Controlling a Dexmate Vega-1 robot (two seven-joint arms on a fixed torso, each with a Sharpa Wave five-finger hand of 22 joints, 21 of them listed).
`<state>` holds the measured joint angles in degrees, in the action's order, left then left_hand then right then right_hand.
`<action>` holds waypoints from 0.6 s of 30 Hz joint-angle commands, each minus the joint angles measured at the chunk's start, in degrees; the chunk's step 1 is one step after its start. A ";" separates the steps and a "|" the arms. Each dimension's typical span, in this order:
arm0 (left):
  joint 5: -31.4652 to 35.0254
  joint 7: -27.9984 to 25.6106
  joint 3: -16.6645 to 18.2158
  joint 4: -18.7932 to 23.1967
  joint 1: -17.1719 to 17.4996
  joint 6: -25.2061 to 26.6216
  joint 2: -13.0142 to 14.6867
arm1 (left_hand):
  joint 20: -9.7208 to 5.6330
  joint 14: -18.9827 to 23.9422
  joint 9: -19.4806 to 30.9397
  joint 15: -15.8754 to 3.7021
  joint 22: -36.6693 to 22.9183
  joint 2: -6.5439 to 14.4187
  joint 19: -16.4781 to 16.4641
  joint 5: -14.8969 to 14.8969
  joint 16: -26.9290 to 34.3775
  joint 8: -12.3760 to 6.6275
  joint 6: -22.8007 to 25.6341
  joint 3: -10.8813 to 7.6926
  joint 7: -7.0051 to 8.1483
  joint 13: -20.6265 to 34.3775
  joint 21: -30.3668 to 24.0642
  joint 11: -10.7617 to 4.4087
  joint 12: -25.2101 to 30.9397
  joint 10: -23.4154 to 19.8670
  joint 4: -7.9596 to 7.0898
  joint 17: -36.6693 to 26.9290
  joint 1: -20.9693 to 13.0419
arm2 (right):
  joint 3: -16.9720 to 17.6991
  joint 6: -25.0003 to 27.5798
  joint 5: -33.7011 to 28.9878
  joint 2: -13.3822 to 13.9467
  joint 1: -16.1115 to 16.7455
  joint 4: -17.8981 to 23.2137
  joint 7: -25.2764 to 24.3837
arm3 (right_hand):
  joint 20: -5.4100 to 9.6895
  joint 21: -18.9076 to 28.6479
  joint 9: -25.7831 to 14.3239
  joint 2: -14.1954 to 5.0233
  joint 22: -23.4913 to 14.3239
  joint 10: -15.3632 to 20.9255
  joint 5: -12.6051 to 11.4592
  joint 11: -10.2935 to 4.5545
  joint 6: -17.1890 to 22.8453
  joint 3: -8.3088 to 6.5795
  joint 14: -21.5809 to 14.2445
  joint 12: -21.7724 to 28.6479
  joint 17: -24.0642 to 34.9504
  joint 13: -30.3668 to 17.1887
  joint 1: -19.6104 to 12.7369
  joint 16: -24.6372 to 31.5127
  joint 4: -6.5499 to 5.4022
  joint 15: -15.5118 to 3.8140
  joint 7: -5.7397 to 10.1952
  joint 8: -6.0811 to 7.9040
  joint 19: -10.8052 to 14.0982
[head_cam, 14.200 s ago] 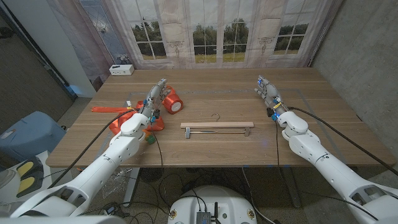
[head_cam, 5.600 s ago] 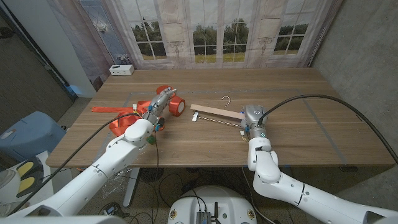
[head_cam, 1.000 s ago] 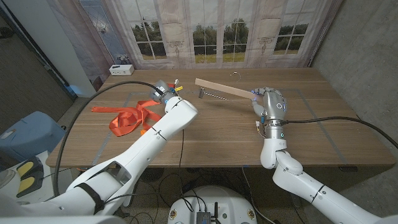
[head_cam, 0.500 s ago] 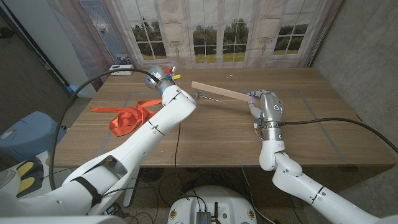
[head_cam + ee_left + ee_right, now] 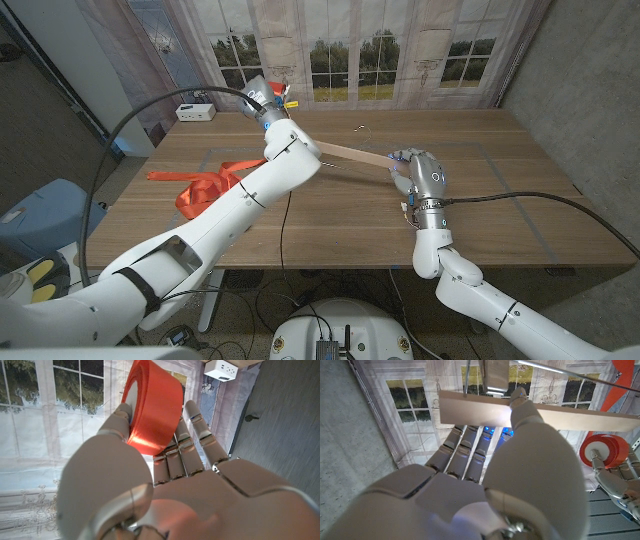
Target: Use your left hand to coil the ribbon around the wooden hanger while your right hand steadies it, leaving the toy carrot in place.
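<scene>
Ribbon spool (image 5: 152, 407) in left hand (image 5: 170, 490).

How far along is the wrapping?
Done: right hand holds the hanger up off the table; left hand grips the ribbon roll, raised beside it. In hand: carrying the roll toward the hanger. Left: no coil visible on the bar yet; loose ribbon lies on the table.
</scene>
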<state>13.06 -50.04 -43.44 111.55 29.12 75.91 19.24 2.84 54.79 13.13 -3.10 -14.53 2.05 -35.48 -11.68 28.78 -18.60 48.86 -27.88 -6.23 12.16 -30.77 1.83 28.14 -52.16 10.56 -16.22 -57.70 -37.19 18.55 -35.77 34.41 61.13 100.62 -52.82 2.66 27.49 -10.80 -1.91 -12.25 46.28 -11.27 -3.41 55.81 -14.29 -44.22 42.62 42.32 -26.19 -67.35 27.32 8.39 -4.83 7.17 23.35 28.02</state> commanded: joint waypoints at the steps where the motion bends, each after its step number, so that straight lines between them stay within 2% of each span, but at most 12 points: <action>1: 2.94 2.88 -4.24 1.67 -3.87 -1.46 0.40 | 0.05 5.39 0.36 -7.07 -0.13 7.66 0.30 -0.04 0.01 -0.31 5.39 -1.13 1.79 6.42 -0.60 -8.17 2.73 -8.41 -1.20 -0.14 -7.08 | -0.82 -4.73 0.83 -1.65 -1.77 -2.63 -1.23 | -0.20 0.33 -4.43 -6.04 -0.05 3.29 -0.31 -2.86 2.30 0.03 -0.50 0.49 0.20 -0.15 -5.53 -0.24 -0.39 -8.09 -1.05 0.57 -0.15; 11: 5.68 4.80 -7.80 2.14 -5.98 -2.29 0.06 | -0.04 5.48 0.53 -7.10 -0.20 7.61 0.46 0.03 -0.22 -0.16 5.43 -1.18 1.97 6.74 -1.02 -8.43 2.98 -8.51 -1.29 -0.11 -7.03 | -2.52 -9.18 0.96 -4.14 -6.13 -6.96 -1.39 | -0.22 0.65 -4.47 -6.03 0.00 3.31 -0.29 -2.91 2.26 0.14 -0.64 0.63 0.59 -0.09 -5.52 -0.60 -0.39 -8.07 -1.09 0.62 -0.38; 18: 7.88 5.62 -9.05 3.88 -6.01 -2.88 0.59 | -0.12 5.52 0.61 -7.29 -0.24 7.56 0.67 0.09 -0.30 -0.04 5.54 -1.13 2.03 6.99 -1.32 -8.40 3.09 -8.44 -1.36 -0.22 -6.95 | -3.55 -12.02 1.96 -5.92 -9.20 -10.44 -0.87 | -0.22 0.86 -4.48 -6.06 0.03 3.27 -0.28 -2.85 2.20 0.18 -0.64 0.67 0.79 -0.03 -5.50 -0.90 -0.41 -8.07 -1.05 0.62 -0.49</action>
<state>17.89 -46.01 -49.82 113.55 24.20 73.95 19.47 2.75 54.99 13.48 -3.30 -14.52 2.07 -34.97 -11.61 28.59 -18.39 49.37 -27.87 -6.38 12.16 -31.66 1.83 28.58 -52.16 10.56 -16.23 -57.68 -39.21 10.86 -34.78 30.92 56.12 94.76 -54.08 2.35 27.97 -10.82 -1.91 -12.26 46.26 -11.25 -3.43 55.82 -14.07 -44.22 42.88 42.89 -26.14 -67.35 26.66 8.29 -4.83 7.17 23.56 27.72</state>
